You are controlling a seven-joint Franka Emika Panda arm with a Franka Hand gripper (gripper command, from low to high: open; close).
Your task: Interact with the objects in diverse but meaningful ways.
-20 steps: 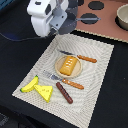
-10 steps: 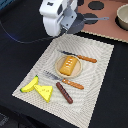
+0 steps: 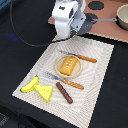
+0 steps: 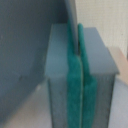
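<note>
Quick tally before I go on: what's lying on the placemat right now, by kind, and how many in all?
Food pieces: 4 (bread loaf, banana, cheese wedge, sausage)
Utensils with orange handles: 2 (knife, fork)
Plates: 1 (plate under the loaf)
Total: 7
</note>
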